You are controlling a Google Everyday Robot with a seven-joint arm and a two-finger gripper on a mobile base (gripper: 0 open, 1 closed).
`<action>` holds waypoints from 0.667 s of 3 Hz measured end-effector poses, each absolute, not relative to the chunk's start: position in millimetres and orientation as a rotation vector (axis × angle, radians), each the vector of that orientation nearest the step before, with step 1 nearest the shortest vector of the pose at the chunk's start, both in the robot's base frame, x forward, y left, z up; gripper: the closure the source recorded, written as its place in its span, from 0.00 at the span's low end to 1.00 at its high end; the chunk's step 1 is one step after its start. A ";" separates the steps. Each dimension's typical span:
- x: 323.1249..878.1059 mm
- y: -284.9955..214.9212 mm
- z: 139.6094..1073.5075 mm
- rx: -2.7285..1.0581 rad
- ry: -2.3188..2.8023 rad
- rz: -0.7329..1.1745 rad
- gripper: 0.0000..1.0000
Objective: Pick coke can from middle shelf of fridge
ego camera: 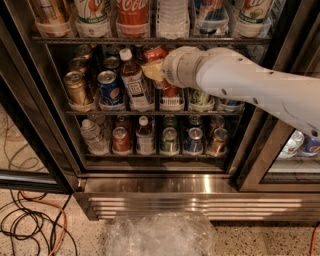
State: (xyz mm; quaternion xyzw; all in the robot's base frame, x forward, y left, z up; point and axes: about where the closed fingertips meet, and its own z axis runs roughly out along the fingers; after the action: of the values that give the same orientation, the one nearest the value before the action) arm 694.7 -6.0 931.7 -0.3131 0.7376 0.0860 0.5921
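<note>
The fridge [165, 197] stands open in front of me. On its middle shelf [85, 113] are a gold can [77, 87], a blue Pepsi can [108, 86] and a white-capped tea bottle [132, 80]. The red coke can [155, 53] shows in the lane right of the bottle, tilted, at my gripper's tip. My gripper [154, 70] reaches in from the right on the white arm [240, 80], right against that can. The wrist hides most of the lane behind; another patch of red [170, 92] shows below it.
The top rack holds big bottles, including a red-labelled Coca-Cola bottle [132, 15]. The lower rack holds a clear water bottle [91, 135] and several cans. A glass door [295, 145] is at the right. Crumpled clear plastic [160, 234] and cables [30, 220] lie on the floor.
</note>
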 end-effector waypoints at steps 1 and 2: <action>690.2 -6.0 932.5 -0.731 1.703 0.202 1.00; 690.1 -4.8 932.8 -0.732 1.702 0.204 1.00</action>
State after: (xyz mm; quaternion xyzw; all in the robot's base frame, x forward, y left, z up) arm 690.1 -4.8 932.8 -0.3152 0.7330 0.0879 0.5964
